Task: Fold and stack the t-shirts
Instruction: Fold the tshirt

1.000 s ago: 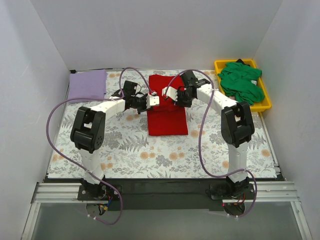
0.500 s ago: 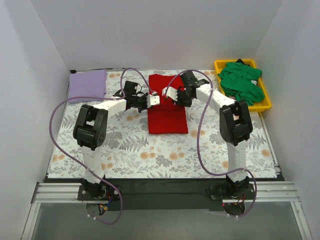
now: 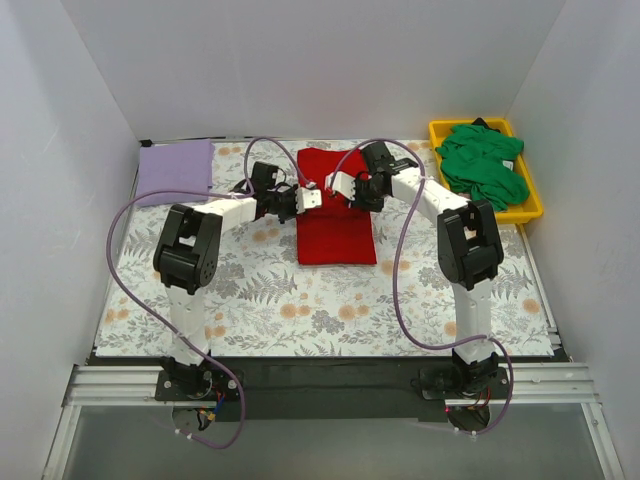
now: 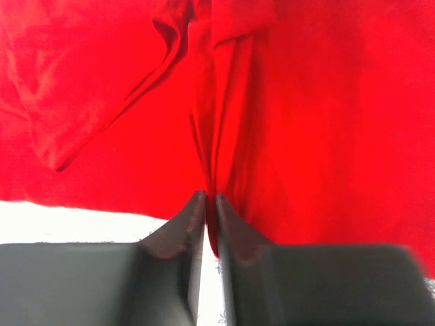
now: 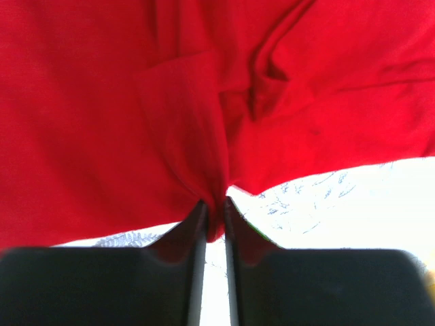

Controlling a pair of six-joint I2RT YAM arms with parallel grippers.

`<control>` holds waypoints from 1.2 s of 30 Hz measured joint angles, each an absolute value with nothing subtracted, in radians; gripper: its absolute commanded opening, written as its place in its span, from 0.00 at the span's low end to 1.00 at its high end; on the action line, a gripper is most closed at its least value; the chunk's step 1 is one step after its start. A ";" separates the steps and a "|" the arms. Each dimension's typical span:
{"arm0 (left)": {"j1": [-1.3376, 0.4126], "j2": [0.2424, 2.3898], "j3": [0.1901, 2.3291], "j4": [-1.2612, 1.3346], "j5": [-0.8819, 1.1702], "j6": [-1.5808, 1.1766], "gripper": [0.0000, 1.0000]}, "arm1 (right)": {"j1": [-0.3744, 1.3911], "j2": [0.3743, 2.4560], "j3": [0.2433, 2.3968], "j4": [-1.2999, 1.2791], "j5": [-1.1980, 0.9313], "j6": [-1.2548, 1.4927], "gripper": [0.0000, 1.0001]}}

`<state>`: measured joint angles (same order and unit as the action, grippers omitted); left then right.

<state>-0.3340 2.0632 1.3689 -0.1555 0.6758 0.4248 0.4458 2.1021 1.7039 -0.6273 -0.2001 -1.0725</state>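
Observation:
The bright red t-shirt (image 3: 336, 232) lies folded to a narrow strip in the middle of the floral table cloth. My left gripper (image 3: 310, 199) is shut on the red shirt's left edge; in the left wrist view the cloth (image 4: 306, 109) is pinched between the jaws (image 4: 211, 200). My right gripper (image 3: 334, 186) is shut on the shirt's right part, and the right wrist view shows red cloth (image 5: 102, 115) pinched between its jaws (image 5: 215, 204). The two grippers are close together over the shirt's upper half. The lavender shirt (image 3: 175, 170) lies folded at the back left. The green shirt (image 3: 484, 164) is heaped in the tray.
A yellow plastic tray (image 3: 532, 210) stands at the back right against the right wall. White walls enclose the table on the left, back and right. Purple cables loop from both arms. The floral cloth (image 3: 300, 300) covers the table in front of the red shirt.
Both grippers have moved a little toward the back with the red cloth held. The left arm's elbow has shifted right and back. The shirt's front edge has drawn back slightly.

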 measured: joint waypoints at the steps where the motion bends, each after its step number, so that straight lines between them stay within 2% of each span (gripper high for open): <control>1: -0.334 2.074 1.373 -0.151 0.668 0.417 0.19 | 0.446 2.114 1.716 -0.626 -0.194 -1.066 0.31; 2: -0.333 2.085 1.377 -0.146 0.659 0.404 0.21 | 0.445 2.122 1.727 -0.626 -0.187 -1.061 0.38; 5: -0.327 2.102 1.394 -0.137 0.638 0.340 0.26 | 0.438 2.140 1.749 -0.624 -0.167 -1.040 0.44; 10: -0.290 2.059 1.412 -0.105 0.617 0.173 0.32 | 0.416 2.103 1.756 -0.639 -0.144 -0.992 0.46; 11: -0.279 2.034 1.405 -0.103 0.618 0.144 0.39 | 0.412 2.082 1.756 -0.649 -0.145 -0.981 0.46; 13: -0.262 1.933 1.344 -0.112 0.632 0.094 0.44 | 0.407 2.019 1.739 -0.672 -0.160 -0.959 0.43; 17: -0.253 1.731 1.208 -0.132 0.677 0.057 0.45 | 0.427 1.850 1.637 -0.704 -0.204 -0.920 0.39; 21: -0.317 1.610 1.081 -0.130 0.704 0.057 0.47 | 0.484 1.757 1.531 -0.719 -0.252 -0.886 0.43; 23: -0.361 1.600 1.022 -0.130 0.702 0.069 0.48 | 0.514 1.749 1.460 -0.704 -0.276 -0.871 0.49; 26: -0.426 1.601 0.922 -0.125 0.688 0.088 0.49 | 0.562 1.748 1.310 -0.664 -0.287 -0.858 0.52; 30: -0.476 1.612 0.852 -0.113 0.664 0.107 0.49 | 0.618 1.747 1.132 -0.611 -0.255 -0.854 0.52; 36: -0.500 1.641 0.818 -0.029 0.616 0.140 0.49 | 0.628 1.747 1.089 -0.494 -0.199 -0.852 0.49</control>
<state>-0.4999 1.6413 0.8185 -0.0288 0.6159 0.1402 0.6277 1.7470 1.0885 -0.4938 -0.1989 -0.8516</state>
